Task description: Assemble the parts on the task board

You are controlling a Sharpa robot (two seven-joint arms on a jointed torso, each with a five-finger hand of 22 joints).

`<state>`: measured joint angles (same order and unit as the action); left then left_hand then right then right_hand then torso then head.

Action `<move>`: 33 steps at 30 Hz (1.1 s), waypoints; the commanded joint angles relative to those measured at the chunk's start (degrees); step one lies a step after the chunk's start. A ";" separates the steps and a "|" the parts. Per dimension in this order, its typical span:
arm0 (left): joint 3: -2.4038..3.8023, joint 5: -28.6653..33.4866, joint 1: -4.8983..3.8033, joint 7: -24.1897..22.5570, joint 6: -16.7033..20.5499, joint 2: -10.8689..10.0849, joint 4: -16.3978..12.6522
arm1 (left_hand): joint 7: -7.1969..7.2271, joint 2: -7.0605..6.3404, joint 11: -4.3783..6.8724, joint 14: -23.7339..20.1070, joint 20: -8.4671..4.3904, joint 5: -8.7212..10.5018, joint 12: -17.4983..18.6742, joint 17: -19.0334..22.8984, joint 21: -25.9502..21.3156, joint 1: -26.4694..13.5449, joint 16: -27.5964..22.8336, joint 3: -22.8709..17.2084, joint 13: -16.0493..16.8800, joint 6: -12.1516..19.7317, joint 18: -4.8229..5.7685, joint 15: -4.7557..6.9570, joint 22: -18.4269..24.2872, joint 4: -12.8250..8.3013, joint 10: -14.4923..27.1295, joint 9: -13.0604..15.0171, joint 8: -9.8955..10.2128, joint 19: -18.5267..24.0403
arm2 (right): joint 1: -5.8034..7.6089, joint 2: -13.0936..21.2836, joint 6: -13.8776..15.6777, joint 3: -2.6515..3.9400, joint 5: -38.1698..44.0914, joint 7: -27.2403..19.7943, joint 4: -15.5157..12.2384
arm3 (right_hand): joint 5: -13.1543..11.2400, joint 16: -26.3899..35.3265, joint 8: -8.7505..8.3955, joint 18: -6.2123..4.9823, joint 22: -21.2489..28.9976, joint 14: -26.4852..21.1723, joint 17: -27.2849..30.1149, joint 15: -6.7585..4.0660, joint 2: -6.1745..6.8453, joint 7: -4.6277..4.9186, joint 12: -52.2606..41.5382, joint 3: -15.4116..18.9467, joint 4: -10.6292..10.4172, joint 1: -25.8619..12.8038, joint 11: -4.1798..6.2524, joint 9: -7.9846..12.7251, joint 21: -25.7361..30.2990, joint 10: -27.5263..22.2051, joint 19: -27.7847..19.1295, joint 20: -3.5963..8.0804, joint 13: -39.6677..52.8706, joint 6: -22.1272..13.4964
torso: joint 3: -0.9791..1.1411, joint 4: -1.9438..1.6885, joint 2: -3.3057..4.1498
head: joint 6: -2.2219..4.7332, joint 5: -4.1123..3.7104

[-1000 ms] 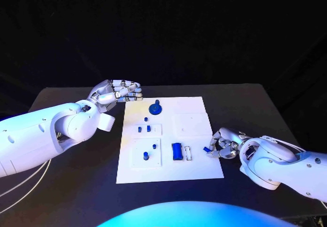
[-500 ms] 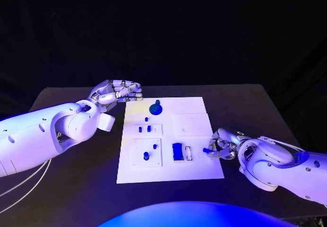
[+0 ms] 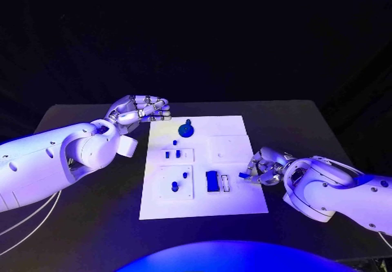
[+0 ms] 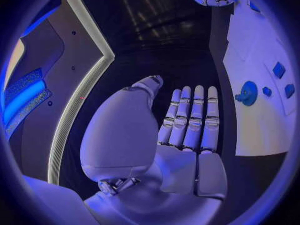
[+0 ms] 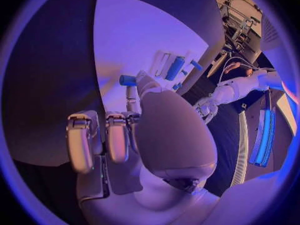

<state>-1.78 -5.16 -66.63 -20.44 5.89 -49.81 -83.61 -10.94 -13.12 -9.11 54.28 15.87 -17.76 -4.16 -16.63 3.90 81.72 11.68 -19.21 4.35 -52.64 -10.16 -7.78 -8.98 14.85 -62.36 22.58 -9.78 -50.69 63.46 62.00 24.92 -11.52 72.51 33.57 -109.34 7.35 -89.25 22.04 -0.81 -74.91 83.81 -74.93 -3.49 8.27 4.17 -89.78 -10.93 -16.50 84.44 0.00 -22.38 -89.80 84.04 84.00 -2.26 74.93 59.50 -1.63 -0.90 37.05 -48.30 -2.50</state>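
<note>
Right hand [image 3: 263, 170] is held at the right edge of the flat white rectangular task board [image 3: 237, 201], fingers curled in, with a small blue cylindrical part [image 3: 244, 175] pinched at the fingertips; the same pinch is seen in the right wrist view, where the part [image 5: 127, 80] sits at the tip of a raised finger over the board [image 5: 131, 40]. Just beside this hand, toward the board's middle, a larger blue rectangular block [image 3: 212, 181] is seated in the board, with a narrow white slot next to it.

Left hand [image 3: 140, 109] is held above the black bench [image 3: 90, 187] just off the board's far left corner, fingers curled together on nothing; in the left wrist view its fingers [image 4: 190, 117] lie side by side and nothing is held. Nearest this hand, a round blue disc with an upright knob [image 3: 187, 130] stands on the board. Farther from it, two short blue pegs [image 3: 172, 153] stand in a square recess, and two more small blue pieces [image 3: 179, 180] lie in the next recess.
</note>
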 commanded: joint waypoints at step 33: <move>0.04 0.28 0.01 -0.33 -0.66 -0.05 -0.30 | -0.06 0.22 0.04 0.30 0.05 0.01 0.16 -0.16 -0.13 0.44 -0.37 0.29 0.05 -0.17 -0.33 -0.06 0.20 0.09 -0.41 -0.09 0.31 0.05 | 0.13 -6.89 1.05 -0.04 -13.26 2.88 2.33 | -0.58 -0.35 0.48 0.81 -15.09 5.93 -13.91 -0.24 -0.53 0.01 -0.22 3.42 0.06 -13.35 0.06 -0.22 -0.20 5.96 6.00 -0.05 15.07 0.33 | 0.12 0.01 0.13 | -0.43 0.58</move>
<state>-1.78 -5.15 -66.63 -20.40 5.89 -49.88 -83.72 -10.94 -13.12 -9.11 54.27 15.87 -17.76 -4.16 -16.74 3.90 81.73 11.68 -19.21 4.33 -52.64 -10.16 -7.79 -8.88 14.85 -62.36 22.59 -9.78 -50.69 63.75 55.20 26.41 -11.51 58.60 36.09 -107.05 7.10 -89.25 22.65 -0.82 -74.95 83.81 -74.91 -3.49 7.76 4.08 -89.78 -7.73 -16.66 71.08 -0.01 -22.72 -89.76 84.04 84.00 -2.26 74.92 59.62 -1.52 -0.92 37.16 -48.67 -1.96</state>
